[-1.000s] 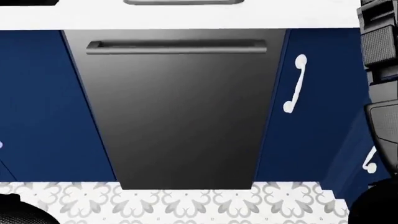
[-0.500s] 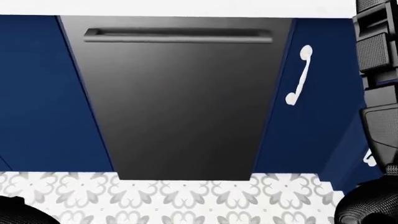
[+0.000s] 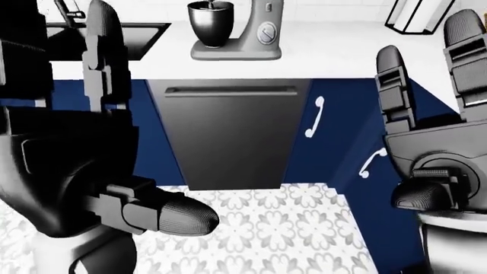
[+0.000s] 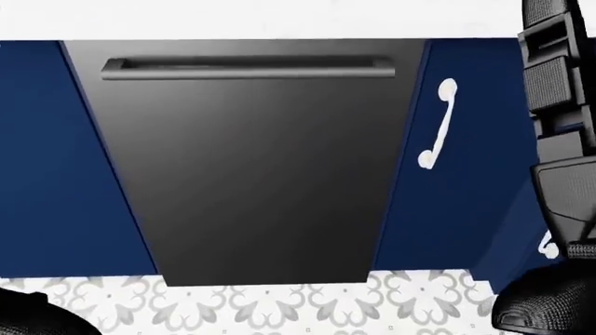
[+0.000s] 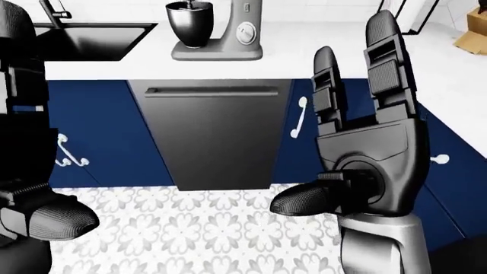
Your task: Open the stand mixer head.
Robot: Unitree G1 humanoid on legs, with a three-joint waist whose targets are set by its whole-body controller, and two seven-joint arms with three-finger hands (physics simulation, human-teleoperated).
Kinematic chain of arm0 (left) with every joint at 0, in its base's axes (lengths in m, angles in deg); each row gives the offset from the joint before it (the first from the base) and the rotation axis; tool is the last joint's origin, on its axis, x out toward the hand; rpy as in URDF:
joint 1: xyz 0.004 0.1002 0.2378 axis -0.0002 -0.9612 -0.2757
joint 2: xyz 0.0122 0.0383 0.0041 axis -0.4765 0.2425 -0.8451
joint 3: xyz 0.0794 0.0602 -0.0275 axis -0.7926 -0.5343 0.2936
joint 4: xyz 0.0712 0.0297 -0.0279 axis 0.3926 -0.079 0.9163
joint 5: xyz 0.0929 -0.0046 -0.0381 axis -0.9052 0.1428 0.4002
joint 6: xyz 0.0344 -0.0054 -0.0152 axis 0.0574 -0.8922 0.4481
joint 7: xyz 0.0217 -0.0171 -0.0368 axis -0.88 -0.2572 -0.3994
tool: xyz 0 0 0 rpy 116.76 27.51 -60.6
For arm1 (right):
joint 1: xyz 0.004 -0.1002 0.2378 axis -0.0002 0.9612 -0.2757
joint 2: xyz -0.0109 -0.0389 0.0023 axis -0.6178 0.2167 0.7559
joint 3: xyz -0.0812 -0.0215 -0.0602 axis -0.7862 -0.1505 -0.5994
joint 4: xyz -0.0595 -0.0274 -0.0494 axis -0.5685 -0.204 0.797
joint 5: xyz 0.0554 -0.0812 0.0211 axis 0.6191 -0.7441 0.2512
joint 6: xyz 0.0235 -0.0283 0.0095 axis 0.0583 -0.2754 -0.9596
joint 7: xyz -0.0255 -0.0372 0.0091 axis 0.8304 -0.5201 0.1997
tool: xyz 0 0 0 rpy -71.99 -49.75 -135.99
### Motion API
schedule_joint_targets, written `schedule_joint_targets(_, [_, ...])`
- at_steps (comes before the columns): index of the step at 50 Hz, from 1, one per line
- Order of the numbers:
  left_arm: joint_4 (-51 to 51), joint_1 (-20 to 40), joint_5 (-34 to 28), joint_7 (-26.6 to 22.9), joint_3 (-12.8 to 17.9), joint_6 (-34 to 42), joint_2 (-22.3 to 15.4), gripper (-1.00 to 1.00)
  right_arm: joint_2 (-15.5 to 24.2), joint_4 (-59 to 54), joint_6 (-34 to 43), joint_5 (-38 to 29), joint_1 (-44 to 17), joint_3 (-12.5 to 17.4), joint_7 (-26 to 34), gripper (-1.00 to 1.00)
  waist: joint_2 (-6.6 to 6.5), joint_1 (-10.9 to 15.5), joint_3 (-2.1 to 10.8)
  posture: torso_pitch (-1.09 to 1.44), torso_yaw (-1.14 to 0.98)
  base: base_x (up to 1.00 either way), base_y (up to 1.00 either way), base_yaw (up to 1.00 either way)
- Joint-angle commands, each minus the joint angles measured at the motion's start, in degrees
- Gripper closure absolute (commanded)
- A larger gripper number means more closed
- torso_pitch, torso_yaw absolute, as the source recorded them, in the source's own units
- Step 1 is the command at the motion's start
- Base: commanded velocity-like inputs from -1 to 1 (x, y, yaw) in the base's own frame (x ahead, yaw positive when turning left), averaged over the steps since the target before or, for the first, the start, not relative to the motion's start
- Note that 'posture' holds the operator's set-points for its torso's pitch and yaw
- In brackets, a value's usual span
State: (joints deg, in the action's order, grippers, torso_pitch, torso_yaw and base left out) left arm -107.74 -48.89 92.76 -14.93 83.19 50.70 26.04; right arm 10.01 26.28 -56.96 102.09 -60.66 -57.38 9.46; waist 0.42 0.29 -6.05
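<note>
Bare counter (image 5: 320, 43) beside stand mixer (image 5: 221, 31)

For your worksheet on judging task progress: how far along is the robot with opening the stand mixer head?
Nothing looks done: the grey stand mixer sits on the white countertop above the dark dishwasher door, head apparently down over its dark metal bowl. In hand: only the approach, with the open left hand and open right hand raised, touching nothing. Left: reach the head and lift it.
</note>
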Motion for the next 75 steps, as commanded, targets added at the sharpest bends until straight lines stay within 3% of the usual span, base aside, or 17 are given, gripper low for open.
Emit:
schedule_joint_targets(1, [-1.6, 1.5, -0.1, 0.0, 1.1, -1.1, -1.0, -1.00, 0.3, 2.0, -1.4, -0.5, -1.2, 0.8, 0.7, -1.00, 0.69, 0.1, -0.49, 0.00, 0.00, 1.00, 0.03, 0.00])
schedule_joint_targets(12, [-1.6, 1.3, -0.3, -0.4, 1.0, -1.0, -0.6, -1.00, -0.3, 2.0, -1.7, -1.1, -0.7, 0.7, 1.6, -1.00, -1.18, -0.3, 5.47, 0.00, 0.00, 0.19, 0.01, 0.00])
schedule_joint_targets(14, [-1.6, 1.3, -0.3, -0.3, 0.9, -1.1, -0.7, -1.00, 0.0, 2.0, -2.3, -1.2, -0.6, 0.6, 1.8, -1.00, -0.84, 0.2, -0.04, 0.00, 0.00, 1.00, 0.00, 0.00])
schedule_joint_targets(19, [-1.6, 1.2, -0.5, -0.7, 1.1, -0.9, -0.3, -1.00, -0.1, 2.0, -1.7, -1.8, -0.4, 0.1, 1.5, -1.00, -0.68, 0.9, 3.86, 0.00, 0.00, 0.38, 0.00, 0.00])
schedule_joint_targets(22, [-1.6, 1.2, -0.6, -0.7, 1.0, -0.9, -0.3, -1.00, -0.2, 2.0, -1.8, -1.0, -0.7, 0.6, 1.4, -1.00, 1.93, 0.9, 5.55, 0.00, 0.00, 0.08, 0.00, 0.00])
schedule_joint_targets(24, [-1.6, 1.2, -0.6, -0.7, 1.0, -1.0, -0.3, -1.00, -0.4, 2.0, -1.5, -1.0, -0.8, 0.8, 1.4, -1.00, 1.04, 0.2, 0.30, 0.00, 0.00, 0.79, 0.00, 0.00])
schedule_joint_targets(36, [-1.6, 1.3, -0.2, -0.4, 1.1, -1.1, -0.7, -1.00, 0.1, 2.0, -2.3, -1.7, -0.3, -0.1, 1.7, -1.00, -0.73, -0.1, 5.31, 0.00, 0.00, 0.11, 0.00, 0.00])
schedule_joint_targets(39, [-1.6, 1.3, -0.2, -0.3, 1.1, -1.1, -0.8, -1.00, 0.4, 2.0, -2.7, -1.4, -0.3, -0.1, 1.7, -1.00, -0.84, 1.0, 0.63, 0.00, 0.00, 0.75, 0.07, 0.00])
schedule_joint_targets(44, [-1.6, 1.3, -0.3, -0.5, 1.1, -1.0, -0.6, -1.00, 0.4, 2.0, -2.7, -2.2, 0.0, -0.5, 1.6, -1.00, 2.40, 1.1, 3.80, 0.00, 0.00, 0.07, 0.00, 0.00])
schedule_joint_targets(49, [-1.6, 1.5, -0.3, -0.5, 1.2, -0.8, -0.6, -1.00, -0.2, 2.0, -2.5, -1.6, -0.3, 0.1, 1.9, -1.00, 1.11, 0.2, 5.52, 0.00, 0.00, 0.11, 0.00, 0.00])
schedule_joint_targets(51, [-1.6, 1.5, -0.2, -0.5, 1.3, -0.8, -0.5, -1.00, -0.5, 2.0, -1.9, -1.7, -0.4, 0.4, 2.1, -1.00, 0.75, -0.4, 0.28, 0.00, 0.00, 0.92, 0.00, 0.00])
schedule_joint_targets(55, [-1.6, 1.5, -0.3, -0.5, 1.3, -0.8, -0.5, -1.00, 0.0, 2.0, -2.3, -2.5, 0.3, -0.5, 2.1, -1.00, 0.89, -1.0, 4.27, 0.00, 0.00, 0.27, 0.00, 0.00])
schedule_joint_targets(60, [-1.6, 1.3, -0.2, -0.4, 1.2, -1.1, -0.7, -1.00, 0.0, 2.0, -2.6, -1.9, 0.4, -0.3, 2.8, -1.00, -0.99, -0.6, 5.42, 0.00, 0.00, 0.09, 0.00, 0.00])
schedule_joint_targets(62, [-1.6, 1.3, -0.2, -0.4, 1.1, -1.2, -0.8, -1.00, 0.1, 2.0, -2.4, -1.8, 0.4, -0.3, 2.6, -1.00, -0.94, -0.3, -0.60, 0.00, 0.00, 1.00, 0.00, 0.00])
schedule_joint_targets(70, [-1.6, 1.1, -0.2, -0.2, 1.0, -1.5, -1.1, -1.00, 0.4, 2.0, -2.9, -2.3, 0.6, -0.8, 2.8, -1.00, 1.22, 0.6, 4.70, 0.00, 0.00, 0.26, 0.00, 0.00])
schedule_joint_targets(72, [-1.6, 1.1, -0.1, -0.2, 1.0, -1.5, -1.2, -1.00, 0.6, 2.0, -2.9, -2.6, 0.7, -1.0, 3.0, -1.00, 0.89, 0.0, 0.09, 0.00, 0.00, 0.84, 0.00, 0.00])
schedule_joint_targets(75, [-1.6, 1.1, -0.2, -0.2, 0.9, -1.5, -1.2, -1.00, 0.1, 2.0, -2.4, -4.2, 1.0, -1.4, 3.0, -1.00, 0.49, -0.3, 0.77, 0.00, 0.00, 0.48, 0.00, 0.00])
